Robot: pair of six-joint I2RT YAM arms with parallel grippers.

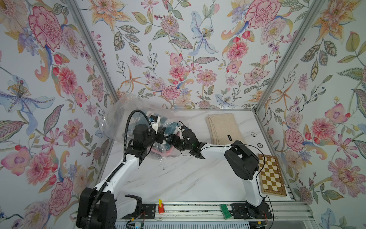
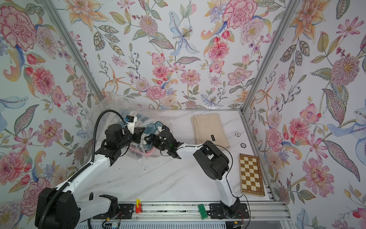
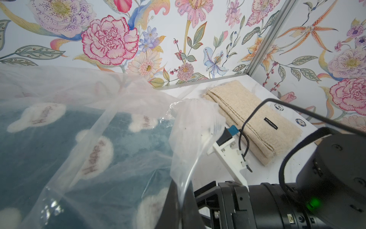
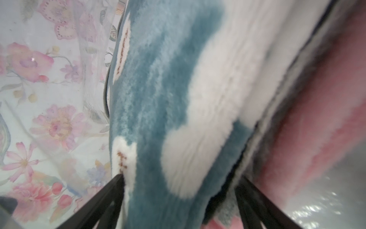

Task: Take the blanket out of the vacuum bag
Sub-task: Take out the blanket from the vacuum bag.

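Observation:
The vacuum bag (image 1: 122,111) is crinkly clear plastic, bunched at the table's back left in both top views. Inside it lies a fluffy blue blanket (image 3: 39,154) with white cloud patches, over a pink one (image 4: 316,119). My left gripper (image 3: 179,208) is shut on a flap of the bag's plastic at its mouth, holding it up. My right gripper (image 4: 180,177) reaches into the mouth, open wide, with a thick fold of the blue blanket (image 4: 158,99) filling the space between its fingers (image 4: 111,190). The two grippers (image 1: 161,134) (image 1: 171,138) sit close together.
A folded beige blanket (image 1: 221,126) lies outside the bag at the back right, with two poker chips (image 1: 253,134) beside it. A chessboard (image 1: 272,174) rests along the right edge. A red-and-yellow piece (image 1: 160,207) and a green block (image 1: 225,211) sit on the front rail.

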